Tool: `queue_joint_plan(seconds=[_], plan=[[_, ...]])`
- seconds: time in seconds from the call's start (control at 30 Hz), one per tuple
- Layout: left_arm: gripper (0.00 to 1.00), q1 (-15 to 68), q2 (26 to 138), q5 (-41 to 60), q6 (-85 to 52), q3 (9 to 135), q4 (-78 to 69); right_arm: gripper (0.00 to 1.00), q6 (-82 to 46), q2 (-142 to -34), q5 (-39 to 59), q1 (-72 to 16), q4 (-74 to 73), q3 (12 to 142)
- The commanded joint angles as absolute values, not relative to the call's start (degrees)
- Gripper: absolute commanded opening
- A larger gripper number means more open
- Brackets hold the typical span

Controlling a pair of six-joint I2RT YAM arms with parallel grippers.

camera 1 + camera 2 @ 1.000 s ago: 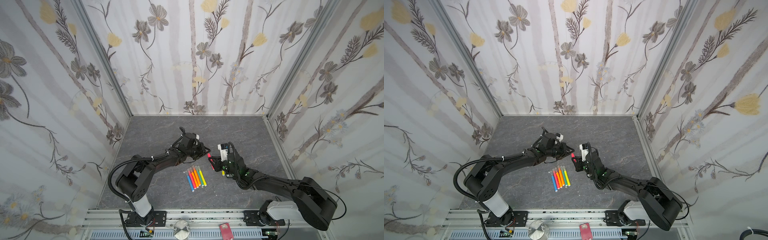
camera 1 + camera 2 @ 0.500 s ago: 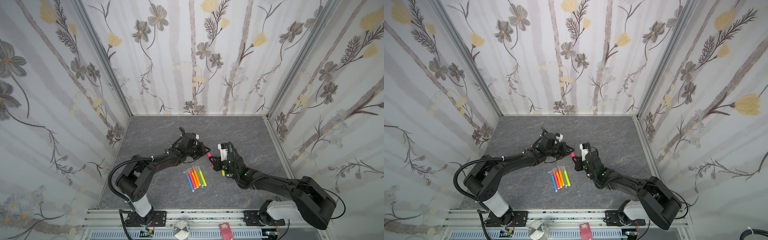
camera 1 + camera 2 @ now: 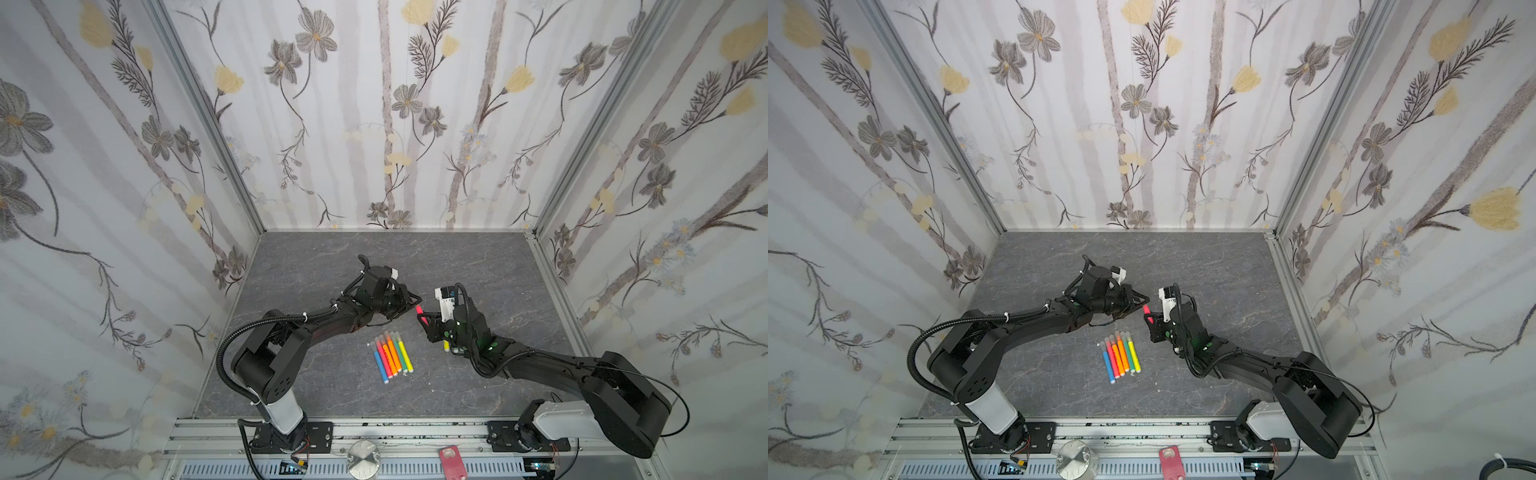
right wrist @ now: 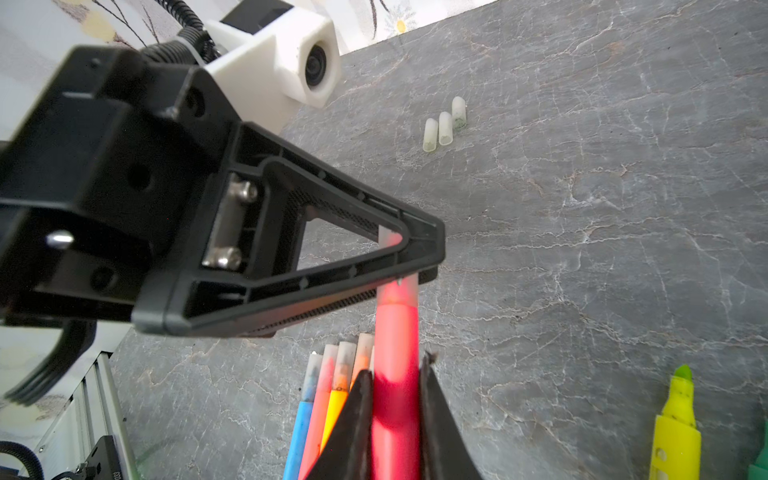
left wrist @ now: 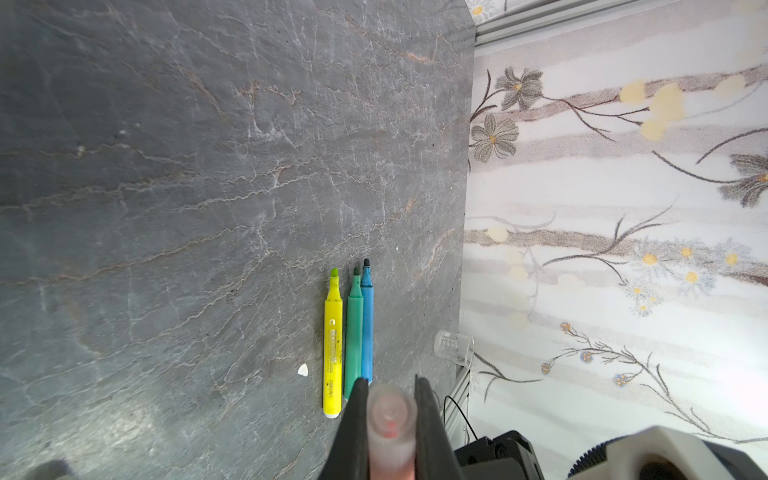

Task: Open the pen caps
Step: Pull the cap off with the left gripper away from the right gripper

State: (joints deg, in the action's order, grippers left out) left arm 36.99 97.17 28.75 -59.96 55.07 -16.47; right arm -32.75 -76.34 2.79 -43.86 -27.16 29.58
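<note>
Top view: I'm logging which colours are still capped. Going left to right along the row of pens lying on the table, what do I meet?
Blue pen → pink pen → orange pens → green pen → yellow pen.

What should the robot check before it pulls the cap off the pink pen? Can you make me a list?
1. The right gripper squeezes the pink pen by its barrel, jaws closed: ok.
2. The left gripper pinches the cap, jaws closed on it: ok.
3. Is the cap off? Not ok, it sits on the pen's tip.
4. Is the cap loose? Cannot tell.
5. The row of capped pens lies apart from both grippers: ok.
</note>
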Motion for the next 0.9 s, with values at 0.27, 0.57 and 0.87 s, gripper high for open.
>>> queue_joint_plan(seconds=[0.27,0.57,0.87], plan=[[0.0,36.8,97.5,29.7,-59.9,56.5,-18.9,0.02,-32.6,-76.6,5.3,-44.0,-28.4,29.9],[0.0,33.0,99.9,29.1,-53.4,63.5,-11.8,0.0,-33.3,-73.4,5.8,-44.9,-26.9,26.5],[0.0,29.6,103.0,29.0,-50.0,69.1,-7.7,0.0,-33.5,-66.0,4.1,-45.6,-21.8,23.1]])
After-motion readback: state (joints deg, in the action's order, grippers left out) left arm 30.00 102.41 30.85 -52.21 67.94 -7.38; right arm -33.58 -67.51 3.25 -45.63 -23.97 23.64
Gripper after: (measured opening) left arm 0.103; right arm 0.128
